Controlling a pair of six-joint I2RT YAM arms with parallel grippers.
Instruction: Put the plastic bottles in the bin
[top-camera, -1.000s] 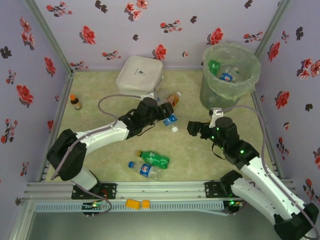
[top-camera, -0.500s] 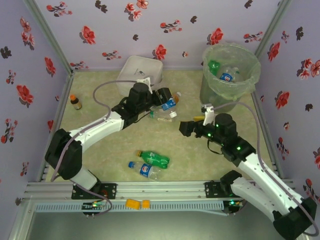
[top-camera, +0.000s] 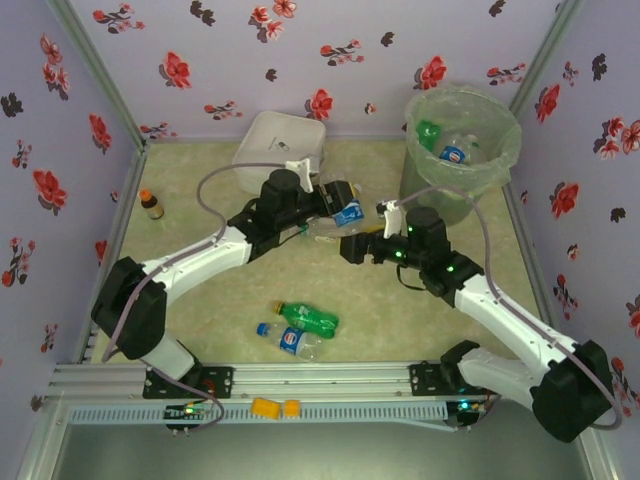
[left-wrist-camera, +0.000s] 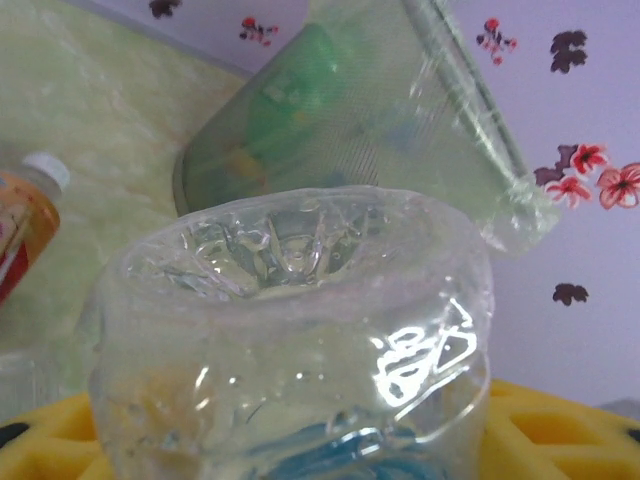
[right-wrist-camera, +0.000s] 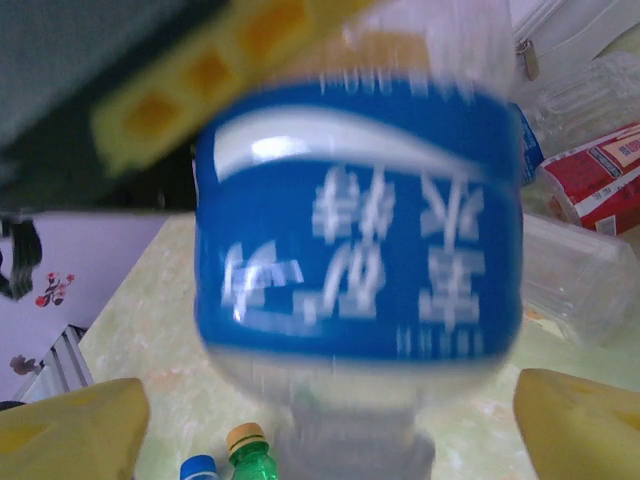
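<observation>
Mid-bench, a little toward the far edge, the left tool (top-camera: 340, 204) had a firm grip on a clear blue-labelled plastic bottle (top-camera: 348, 214) and held it up off the pale green bench (top-camera: 400, 320). Through the left wrist camera, the bottle's dimpled base pointed toward the round grey-green translucent bin (left-wrist-camera: 400, 110), with yellow pads (left-wrist-camera: 560, 430) pressed against its sides.

The right tool (right-wrist-camera: 325, 430) sat right up against that same bottle. Its jaws stood wide, and a yellow fingertip (right-wrist-camera: 70, 430) flanked the bottle on each side with a gap showing, so it gripped nothing. The view was blurred.

The bin stood in the far right corner of the bench, with a green bottle (top-camera: 428, 132) and a blue-labelled bottle (top-camera: 455, 153) inside it. A red-orange drink bottle with a white cap (left-wrist-camera: 22, 235) lay on the bench just beside the left tool. Near the near edge lay a green plastic bottle (top-camera: 310, 318) and, touching it, a clear bottle with a blue cap (top-camera: 288, 340). A white square lidded box (top-camera: 275, 140) sat at the far edge, and a tiny brown bottle with an orange cap (top-camera: 151, 204) stood by the left edge.
</observation>
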